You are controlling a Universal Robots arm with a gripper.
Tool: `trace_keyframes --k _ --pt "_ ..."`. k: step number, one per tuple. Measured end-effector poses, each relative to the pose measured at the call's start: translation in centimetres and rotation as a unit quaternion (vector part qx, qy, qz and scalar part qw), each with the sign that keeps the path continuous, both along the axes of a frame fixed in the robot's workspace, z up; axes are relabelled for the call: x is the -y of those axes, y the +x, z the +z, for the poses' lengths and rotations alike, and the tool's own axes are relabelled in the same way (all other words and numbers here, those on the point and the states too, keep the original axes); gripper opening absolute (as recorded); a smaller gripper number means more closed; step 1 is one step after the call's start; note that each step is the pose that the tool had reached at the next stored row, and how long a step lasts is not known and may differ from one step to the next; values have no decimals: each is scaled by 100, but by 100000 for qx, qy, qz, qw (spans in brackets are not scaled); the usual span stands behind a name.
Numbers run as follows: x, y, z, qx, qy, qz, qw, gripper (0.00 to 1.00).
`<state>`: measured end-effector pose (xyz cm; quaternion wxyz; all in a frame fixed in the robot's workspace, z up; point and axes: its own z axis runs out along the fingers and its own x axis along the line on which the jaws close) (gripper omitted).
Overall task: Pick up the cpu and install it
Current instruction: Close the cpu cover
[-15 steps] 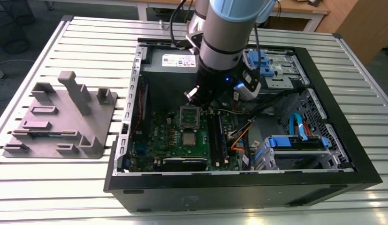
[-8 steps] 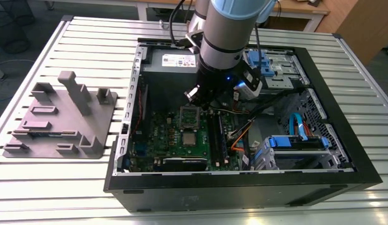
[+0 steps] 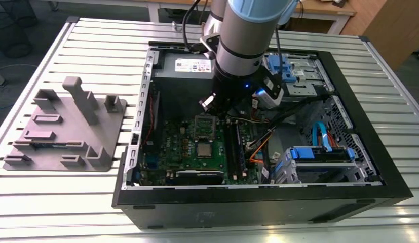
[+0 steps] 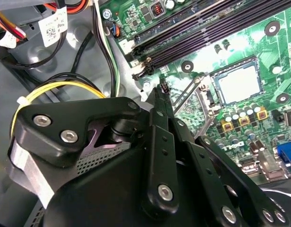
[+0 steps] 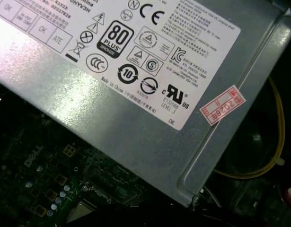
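Note:
The cpu (image 3: 204, 150) is a small silvery square lying flat in its socket on the green motherboard (image 3: 175, 147) inside the open computer case. Just behind it, the hinged metal socket frame (image 3: 204, 126) stands raised. In the second wrist view the cpu (image 4: 238, 82) sits in the socket with the frame's lever (image 4: 202, 94) swung aside. My gripper (image 3: 207, 105) hangs above the back edge of the motherboard, behind the raised frame and apart from the cpu. Its black linkage (image 4: 158, 92) points toward the socket's corner.
A big grey box with a white label (image 5: 136, 71) lies at the case's back (image 3: 185, 65). Memory slots (image 4: 207, 33) run beside the socket. Cables and blue drive cages (image 3: 317, 154) fill the case on the exterior view's right. A grey fixture block (image 3: 64, 126) rests on the slatted table.

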<state>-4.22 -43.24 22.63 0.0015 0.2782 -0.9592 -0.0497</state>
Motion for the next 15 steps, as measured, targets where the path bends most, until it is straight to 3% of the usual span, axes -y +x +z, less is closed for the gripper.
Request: trace_keyframes --k 3,15 --pt "17 -1 6 -3 -5 506 99999 11" --pt "18 0 49 6 8 1133 99994 11"
